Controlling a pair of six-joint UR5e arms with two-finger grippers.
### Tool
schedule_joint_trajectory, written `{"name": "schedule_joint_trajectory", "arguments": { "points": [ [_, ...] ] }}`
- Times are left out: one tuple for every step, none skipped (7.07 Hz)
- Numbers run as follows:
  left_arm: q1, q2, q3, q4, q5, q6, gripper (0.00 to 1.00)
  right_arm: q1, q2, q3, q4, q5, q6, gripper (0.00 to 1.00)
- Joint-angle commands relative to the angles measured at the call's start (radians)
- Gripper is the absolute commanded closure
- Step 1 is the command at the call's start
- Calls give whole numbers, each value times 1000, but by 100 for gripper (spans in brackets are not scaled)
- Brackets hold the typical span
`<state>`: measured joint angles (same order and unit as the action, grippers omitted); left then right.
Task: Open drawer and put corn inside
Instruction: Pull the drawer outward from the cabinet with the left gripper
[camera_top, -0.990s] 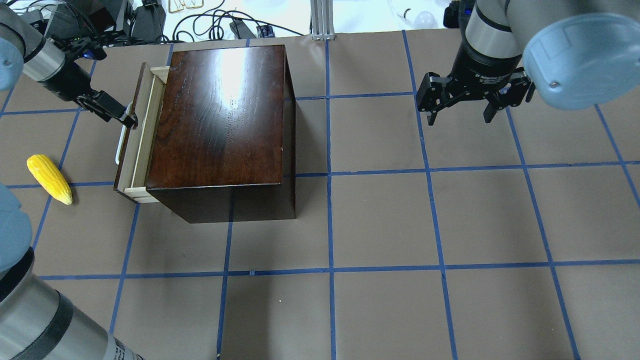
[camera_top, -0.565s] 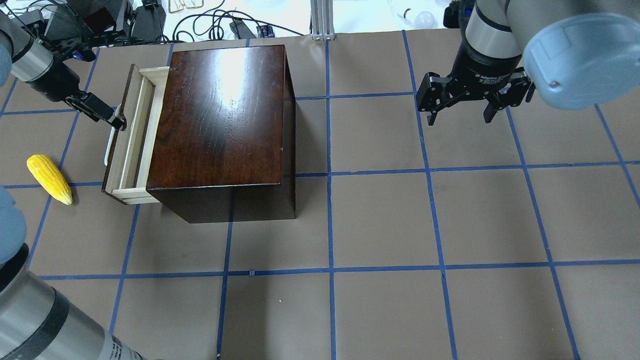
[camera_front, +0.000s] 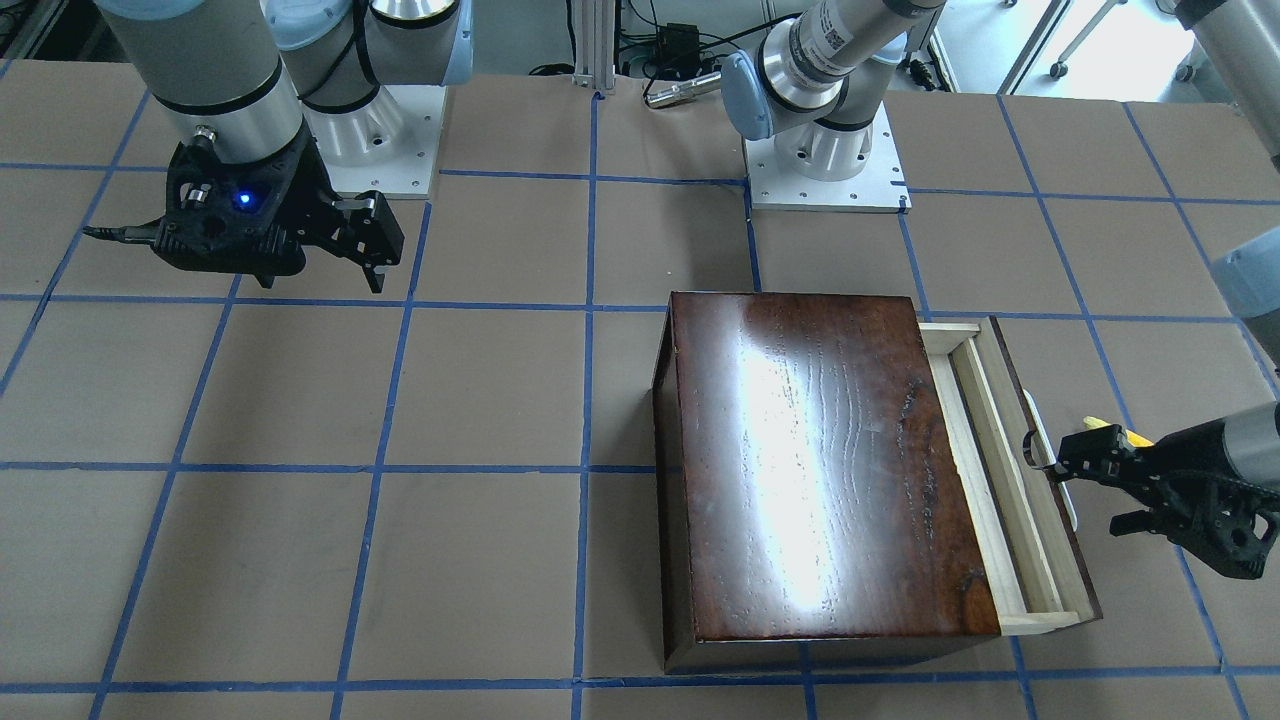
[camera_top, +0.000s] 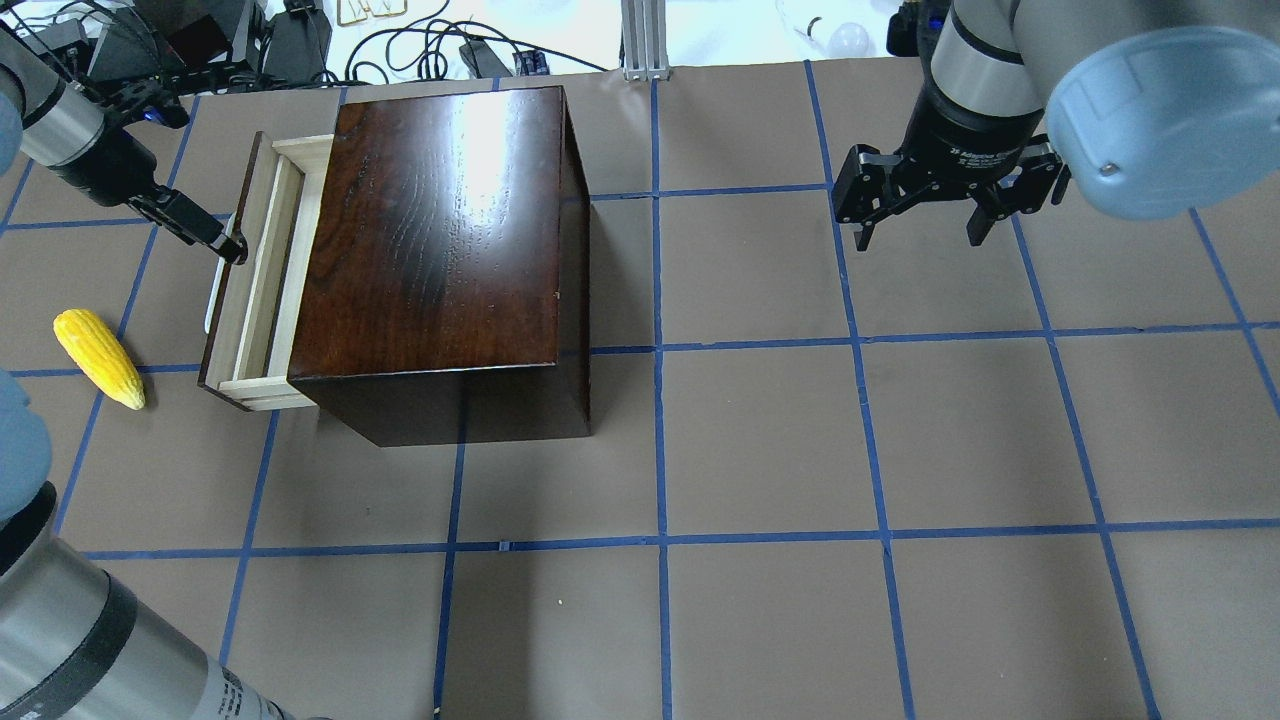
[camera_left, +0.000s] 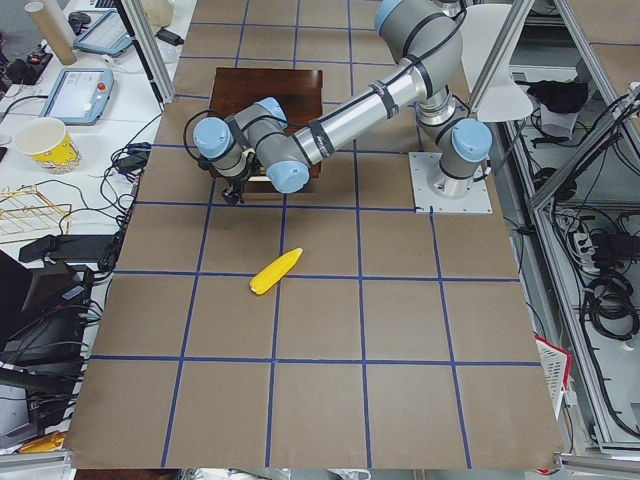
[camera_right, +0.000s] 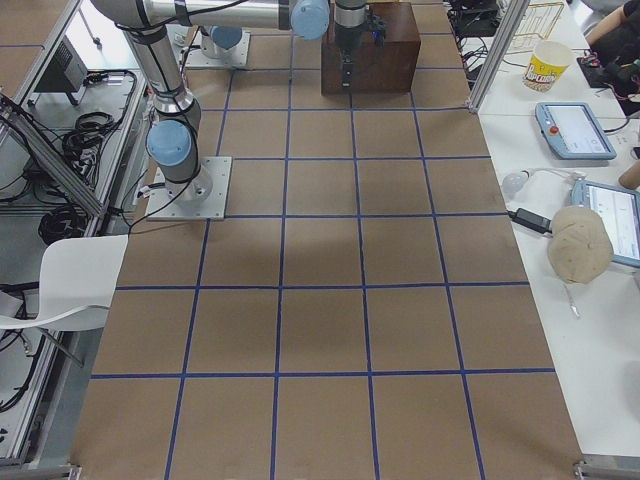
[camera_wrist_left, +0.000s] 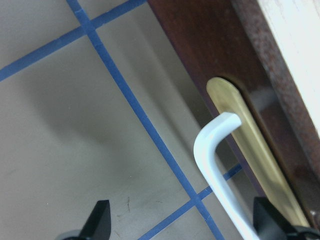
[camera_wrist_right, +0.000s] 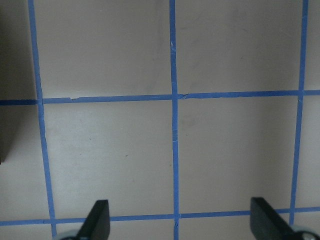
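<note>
Partly pulled out, the drawer (camera_top: 262, 270) sticks from the left side of the dark wooden box (camera_top: 440, 230) in the overhead view, and a strip of its pale-wood tray shows. Its white handle (camera_top: 213, 300) faces left, away from the box, and sits on a brass-coloured plate (camera_wrist_left: 250, 150) on the dark front.

The left gripper (camera_top: 225, 243) is at the far end of that handle. The left wrist view shows its fingers (camera_wrist_left: 101, 216) spread wide, with the handle passing between them close to the right-hand one. I cannot tell whether that finger touches the handle.

The corn (camera_top: 98, 357) lies flat on the worktop (camera_top: 760, 440), left of the drawer front and a little nearer, apart from both the drawer and the gripper, its pointed tip towards the near side.

Far across the worktop on the right, the right gripper (camera_top: 918, 242) hangs over bare brown surface and blue tape lines. Its fingers (camera_wrist_right: 100, 215) are spread apart and hold nothing.
</note>
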<state>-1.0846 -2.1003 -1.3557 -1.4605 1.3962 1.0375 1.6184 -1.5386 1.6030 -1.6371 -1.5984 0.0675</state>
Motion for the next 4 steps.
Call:
{"name": "schedule_joint_trajectory", "arguments": {
  "points": [
    [0,-7,35,-6,30,3,0,0,0,0,0,0,0,0],
    [0,-12,38,-8,30,4,0,0,0,0,0,0,0,0],
    [0,-12,40,-5,32,9,0,0,0,0,0,0,0,0],
    [2,-12,40,-3,35,10,0,0,0,0,0,0,0,0]
  ]
}}
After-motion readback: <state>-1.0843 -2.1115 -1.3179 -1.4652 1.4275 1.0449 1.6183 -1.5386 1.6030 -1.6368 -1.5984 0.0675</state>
